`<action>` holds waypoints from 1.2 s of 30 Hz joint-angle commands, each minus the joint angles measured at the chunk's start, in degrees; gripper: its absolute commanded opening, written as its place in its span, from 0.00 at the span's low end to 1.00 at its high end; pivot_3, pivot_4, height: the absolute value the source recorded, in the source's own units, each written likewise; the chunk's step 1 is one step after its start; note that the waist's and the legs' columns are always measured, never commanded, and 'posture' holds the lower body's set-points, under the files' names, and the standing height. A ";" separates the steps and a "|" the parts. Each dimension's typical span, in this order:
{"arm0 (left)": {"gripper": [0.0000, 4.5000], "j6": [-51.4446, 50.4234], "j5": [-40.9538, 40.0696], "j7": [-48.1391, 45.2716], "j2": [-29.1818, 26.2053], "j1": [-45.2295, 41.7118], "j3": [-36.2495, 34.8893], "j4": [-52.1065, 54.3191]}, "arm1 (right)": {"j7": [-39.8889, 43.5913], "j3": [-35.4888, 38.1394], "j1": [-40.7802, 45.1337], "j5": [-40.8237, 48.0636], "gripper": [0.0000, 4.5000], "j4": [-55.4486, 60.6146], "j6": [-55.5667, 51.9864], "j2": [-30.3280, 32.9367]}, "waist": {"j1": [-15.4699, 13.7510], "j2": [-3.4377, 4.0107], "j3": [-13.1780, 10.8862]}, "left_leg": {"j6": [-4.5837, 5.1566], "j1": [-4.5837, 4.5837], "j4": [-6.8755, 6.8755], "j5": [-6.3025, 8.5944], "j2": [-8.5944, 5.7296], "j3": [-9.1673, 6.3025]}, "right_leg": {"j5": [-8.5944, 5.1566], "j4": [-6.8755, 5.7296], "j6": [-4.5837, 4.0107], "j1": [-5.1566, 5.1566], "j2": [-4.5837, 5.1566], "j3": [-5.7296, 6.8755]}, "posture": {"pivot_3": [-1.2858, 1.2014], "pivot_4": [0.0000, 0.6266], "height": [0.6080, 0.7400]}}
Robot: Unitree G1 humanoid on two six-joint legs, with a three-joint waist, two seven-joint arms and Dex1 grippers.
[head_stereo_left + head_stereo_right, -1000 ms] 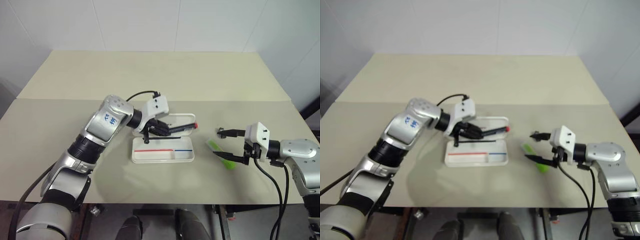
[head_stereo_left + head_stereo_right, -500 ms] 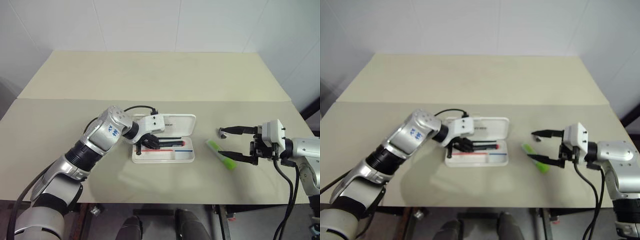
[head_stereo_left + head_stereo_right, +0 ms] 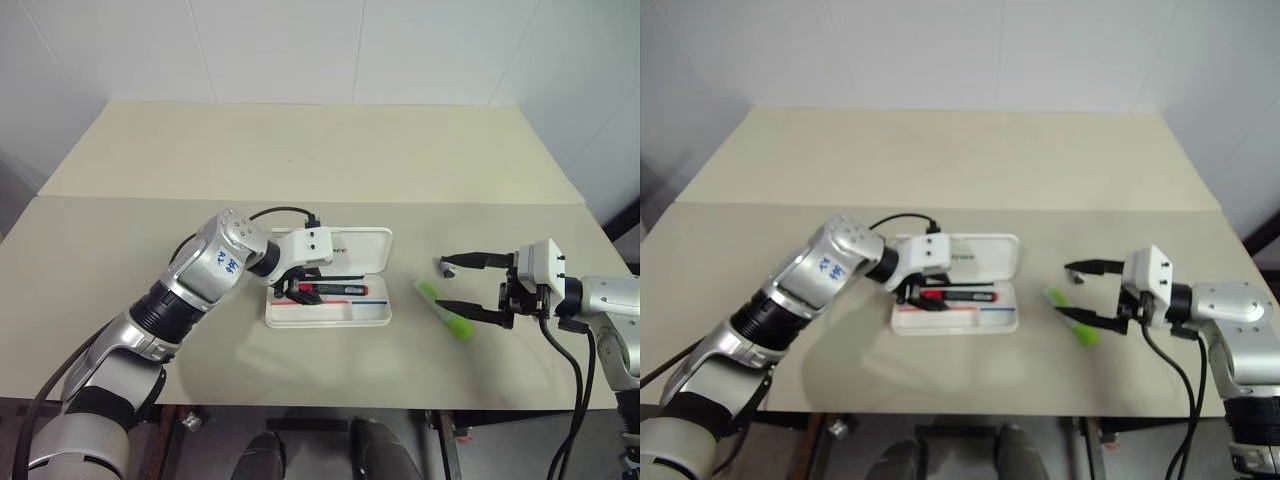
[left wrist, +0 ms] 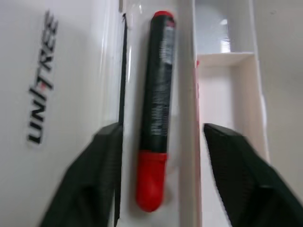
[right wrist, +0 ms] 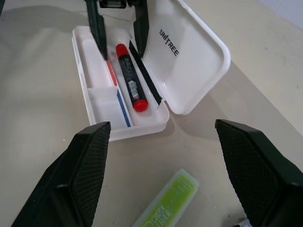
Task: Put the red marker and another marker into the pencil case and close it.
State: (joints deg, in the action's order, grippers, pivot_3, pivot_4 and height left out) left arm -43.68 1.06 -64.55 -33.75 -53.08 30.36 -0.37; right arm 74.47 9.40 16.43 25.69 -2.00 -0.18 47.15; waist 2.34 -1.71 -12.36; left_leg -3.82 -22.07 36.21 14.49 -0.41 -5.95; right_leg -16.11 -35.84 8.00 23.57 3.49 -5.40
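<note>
A: Where's your red marker (image 5: pixel 128 78)?
B: Lying in the open pencil case (image 3: pixel 330 313), between the spread left gripper (image 3: pixel 291 291) fingers, not pinched.
A: Green marker (image 3: pixel 441 308)?
B: On the table (image 3: pixel 300 160), by your right gripper (image 3: pixel 456 288), spread wide, holding nothing.

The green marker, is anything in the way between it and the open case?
Nothing visible. The green marker lies on bare table beside the open case, its lid back. The red marker lies in one slot; the left hand, open, hovers over that end.
</note>
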 commanded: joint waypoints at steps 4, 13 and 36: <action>0.92 -1.28 -0.85 0.04 0.50 -0.06 -1.08 3.62 | -0.13 0.07 1.05 -0.03 1.00 0.13 0.58 -0.15 | -0.22 0.00 0.00 | 0.00 0.00 0.00 0.00 0.00 0.00 | 0.00 0.00 0.00 0.00 0.00 0.00 | 0.52 0.24 1.00; 0.92 -1.31 -2.92 0.72 0.86 0.50 -2.89 6.27 | -1.59 -2.23 -0.90 -4.20 1.00 0.02 -0.78 1.03 | -0.57 0.00 0.00 | 0.00 0.00 0.00 0.00 0.00 0.01 | 0.00 0.01 0.00 0.00 0.00 0.00 | 0.52 0.24 1.00; 0.92 14.64 -25.31 -7.87 -3.12 17.12 -25.84 15.18 | -19.95 -5.82 -5.54 -13.07 1.00 3.49 -21.01 -2.08 | -0.52 0.01 0.01 | 0.00 0.12 0.06 0.00 0.02 0.10 | 0.00 0.02 -0.01 -0.10 0.01 -0.05 | 0.52 0.24 1.00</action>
State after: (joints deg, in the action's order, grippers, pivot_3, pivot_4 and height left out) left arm -32.07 -22.41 -71.12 -36.14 -36.86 7.60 14.87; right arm 55.44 3.90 11.65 12.92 1.01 -19.06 44.78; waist 1.82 -1.70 -12.35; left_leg -3.81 -21.89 36.25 14.50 -0.38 -5.83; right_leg -16.11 -35.82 7.97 23.43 3.49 -5.47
